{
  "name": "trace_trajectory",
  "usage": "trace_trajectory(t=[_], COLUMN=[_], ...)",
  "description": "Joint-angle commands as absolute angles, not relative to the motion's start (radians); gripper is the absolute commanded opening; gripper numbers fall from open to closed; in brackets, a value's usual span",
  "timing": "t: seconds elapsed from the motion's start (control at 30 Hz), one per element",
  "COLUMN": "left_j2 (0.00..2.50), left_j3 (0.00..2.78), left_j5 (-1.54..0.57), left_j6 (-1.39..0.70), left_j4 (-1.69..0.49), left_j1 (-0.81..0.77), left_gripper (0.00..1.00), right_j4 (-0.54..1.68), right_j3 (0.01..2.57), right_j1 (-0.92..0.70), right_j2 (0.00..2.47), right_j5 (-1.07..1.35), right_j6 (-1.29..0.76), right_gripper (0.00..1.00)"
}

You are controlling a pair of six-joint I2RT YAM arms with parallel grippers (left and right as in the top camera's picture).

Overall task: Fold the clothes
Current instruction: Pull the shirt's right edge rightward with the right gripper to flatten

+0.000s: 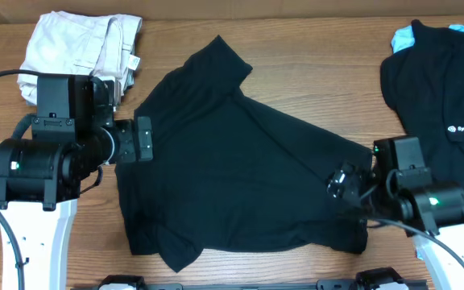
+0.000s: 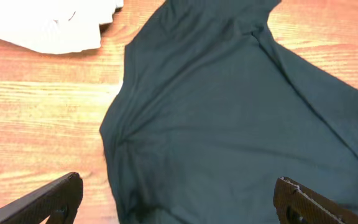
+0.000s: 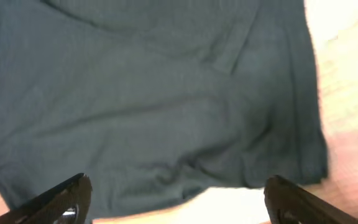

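Note:
A plain black T-shirt (image 1: 232,169) lies spread and skewed across the middle of the table, one sleeve pointing to the far edge. My left gripper (image 1: 142,138) hovers open over the shirt's left edge; in the left wrist view its fingers (image 2: 48,199) stand wide apart above the fabric (image 2: 229,112). My right gripper (image 1: 341,184) is at the shirt's right side. Seen from the right wrist, the gripper (image 3: 178,196) is open, with the shirt's edge (image 3: 148,99) lying below and between the jaws, not pinched.
Folded white cloth sits at the far left corner, just behind the left arm. A black shirt with a white logo (image 1: 441,80) lies at the far right on top of a light-blue garment (image 1: 405,36). Bare wood (image 1: 312,64) shows behind the T-shirt.

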State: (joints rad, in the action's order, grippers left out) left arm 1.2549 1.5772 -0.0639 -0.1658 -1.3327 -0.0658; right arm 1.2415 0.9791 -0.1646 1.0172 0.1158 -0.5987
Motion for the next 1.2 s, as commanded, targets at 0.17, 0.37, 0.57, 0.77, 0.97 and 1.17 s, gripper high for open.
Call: trace_trajectory(t=[0.17,0.37,0.57,0.77,0.97,1.17], left_j2=[1.349,1.421,1.440,1.440,1.440,1.440], left_j3=[1.410,1.351,1.351,1.351,1.351,1.351], left_j5=[-0.071,-0.071,-0.072,-0.071,-0.071,-0.071], left_j6=[-0.111,-0.081,-0.073,-0.062,-0.058,-0.056], left_j4=[-1.164,-1.095,-1.060,-1.057,-1.056,-1.052], left_j1=[-0.067,-0.067,-0.067,-0.067,-0.067,-0.067], left_gripper=[1.00,1.00,1.00,1.00,1.00,1.00], right_j4=[0.995,0.892,0.864,0.860,0.821,0.756], right_j3=[0.890,0.890,0.890,0.887,0.836,0.786], right_j1=[-0.168,-0.167,-0.167,-0.167,-0.167,-0.167], right_j2=[1.258,1.429,1.550,1.575,1.575,1.575], right_j5=[-0.006,-0.026,-0.027,-0.060,-0.059,-0.059], right_j6=[-0.631,-0.637,-0.637,-0.637,-0.642,-0.656], right_gripper=[0.85,0.75,0.67,0.66,0.65,0.60])
